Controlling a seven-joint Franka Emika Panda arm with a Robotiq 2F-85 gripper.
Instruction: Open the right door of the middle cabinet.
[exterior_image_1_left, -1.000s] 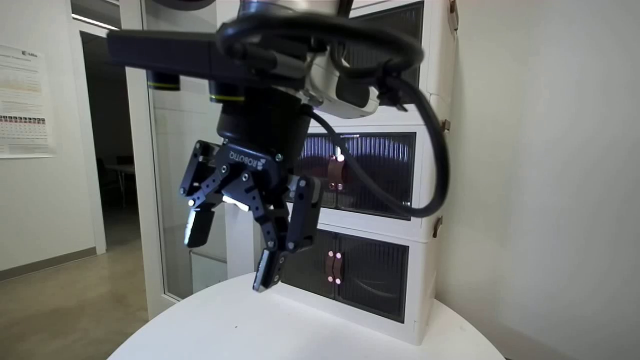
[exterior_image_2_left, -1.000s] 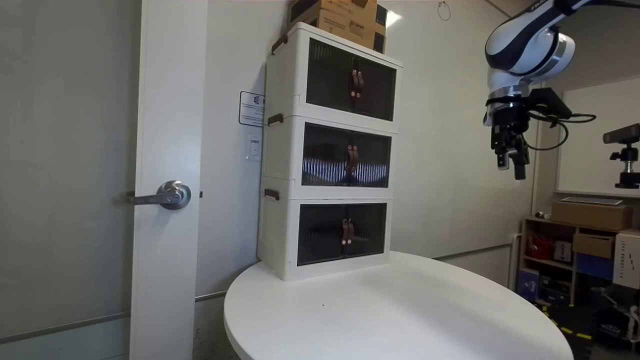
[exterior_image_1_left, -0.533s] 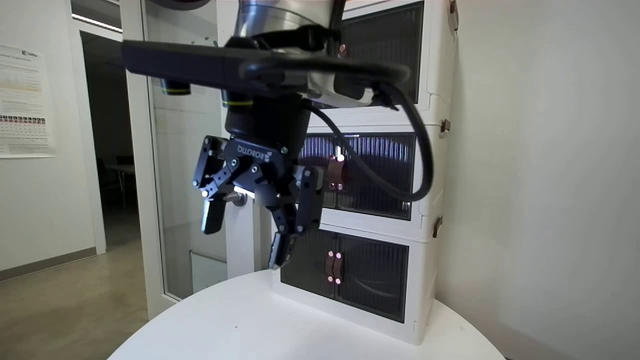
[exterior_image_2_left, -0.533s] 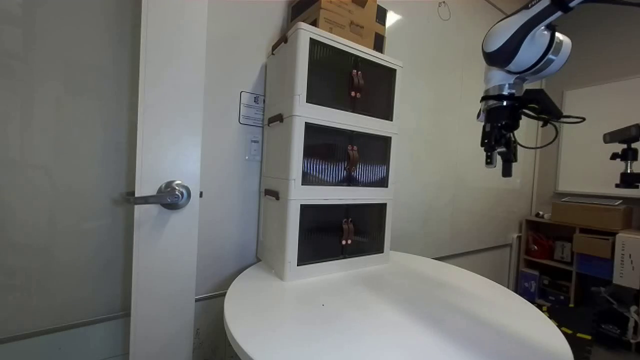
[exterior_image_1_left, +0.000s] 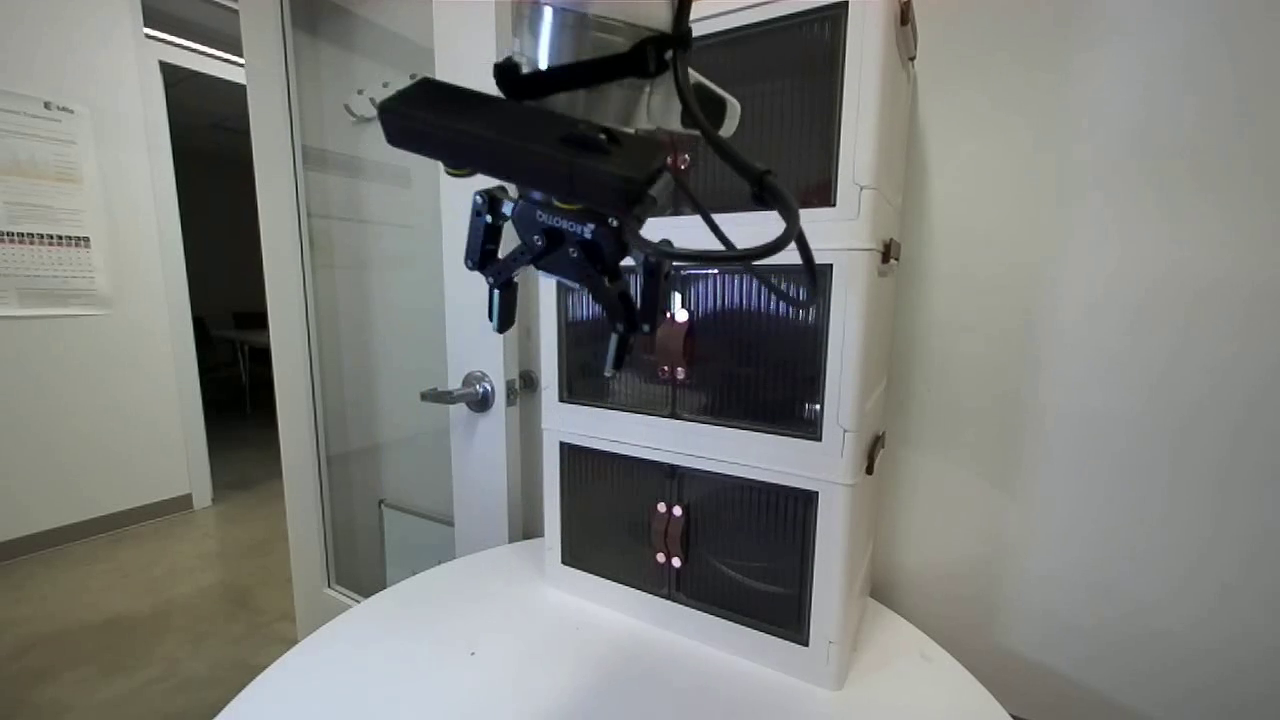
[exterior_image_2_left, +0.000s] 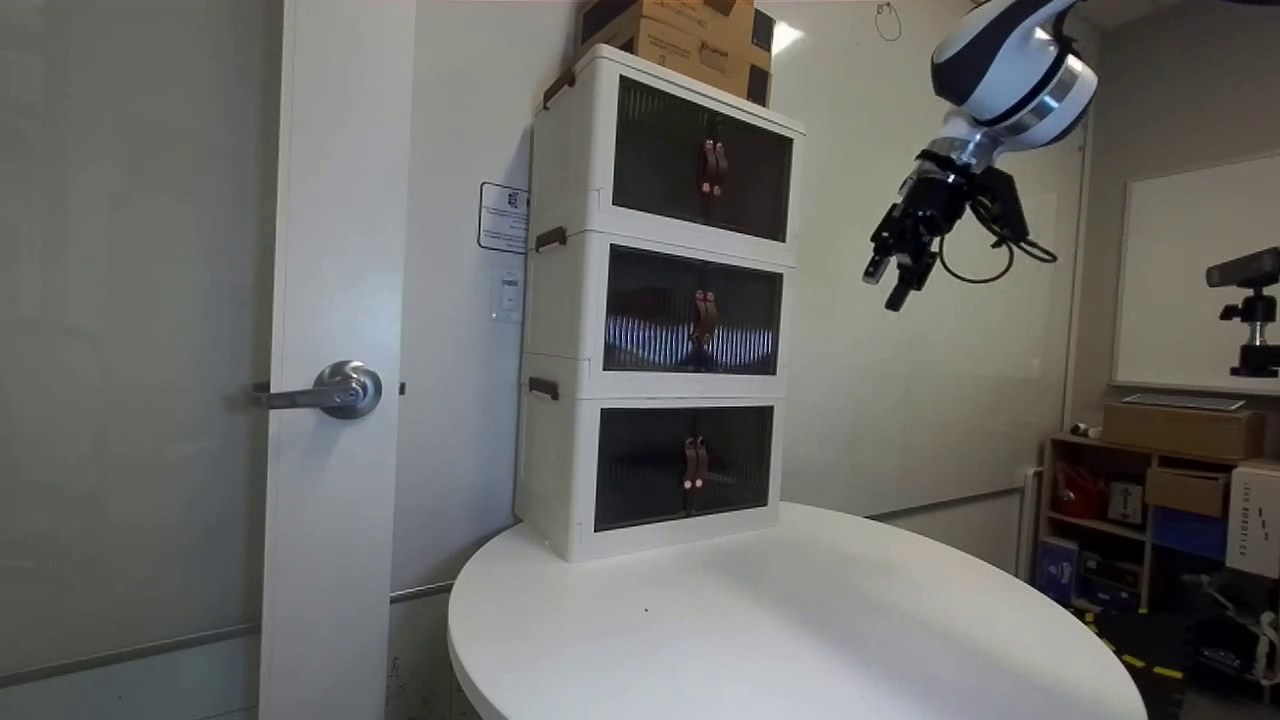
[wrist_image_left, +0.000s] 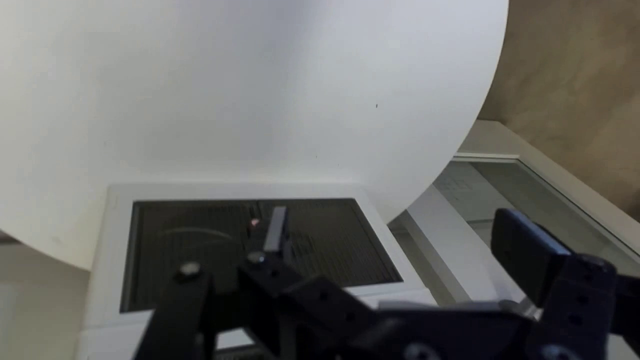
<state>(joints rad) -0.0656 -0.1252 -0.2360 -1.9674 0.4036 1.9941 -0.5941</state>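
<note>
The middle cabinet (exterior_image_1_left: 740, 446) is the middle white box of a three-tier stack; it also shows in an exterior view (exterior_image_2_left: 560, 305). Its right door, a dark see-through panel, is shut in both exterior views (exterior_image_1_left: 755, 370) (exterior_image_2_left: 750, 325). A small brown handle (exterior_image_1_left: 680, 345) (exterior_image_2_left: 711, 318) sits at the centre seam. My gripper (exterior_image_1_left: 558, 338) (exterior_image_2_left: 886, 284) is open and empty, in the air out in front of the stack, apart from the doors. In the wrist view its open fingers (wrist_image_left: 400, 240) hide most of the middle tier.
The bottom tier's dark doors (exterior_image_1_left: 745, 560) (wrist_image_left: 330, 240) and the top tier's (exterior_image_2_left: 750, 180) are shut. The stack stands on a round white table (exterior_image_1_left: 480, 640). A cardboard box (exterior_image_2_left: 690, 45) lies on top. A room door with a lever handle (exterior_image_1_left: 470, 392) stands beside the stack.
My gripper has risen and moved toward the stack, and the wrist has tilted so the fingers point more toward the cabinet. The fingers stay open. The doors have not moved.
</note>
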